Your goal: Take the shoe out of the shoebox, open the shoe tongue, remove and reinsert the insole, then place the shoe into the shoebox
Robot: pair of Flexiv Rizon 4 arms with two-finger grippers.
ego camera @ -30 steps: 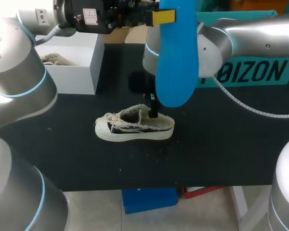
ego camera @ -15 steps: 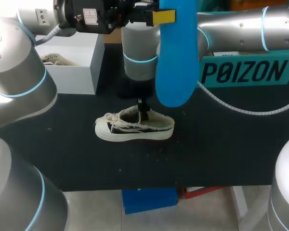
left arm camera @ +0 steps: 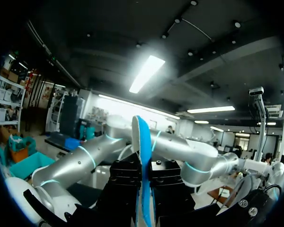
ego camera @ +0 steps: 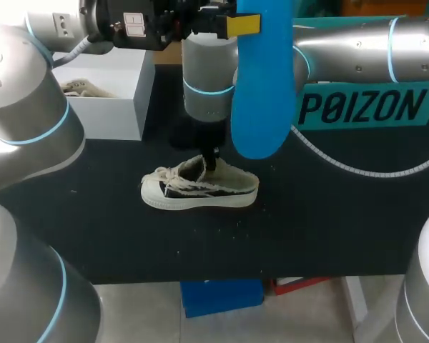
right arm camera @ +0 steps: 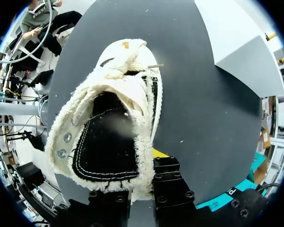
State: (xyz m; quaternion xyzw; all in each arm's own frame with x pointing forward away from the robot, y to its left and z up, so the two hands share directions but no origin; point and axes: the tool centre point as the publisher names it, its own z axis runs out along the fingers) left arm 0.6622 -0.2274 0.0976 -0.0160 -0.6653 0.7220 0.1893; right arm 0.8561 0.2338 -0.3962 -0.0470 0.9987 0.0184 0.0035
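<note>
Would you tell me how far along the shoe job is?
Done: shoe on the table, out of the shoebox, insole removed. In hand: left gripper holds the insole aloft; right gripper grips the shoe's collar. Left: reinsert insole, rebox shoe.

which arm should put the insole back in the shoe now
Left. The left gripper is shut on the blue insole, raised off the table. The right gripper clamps the shoe at its collar, so it looks better used steadying the shoe.
</note>
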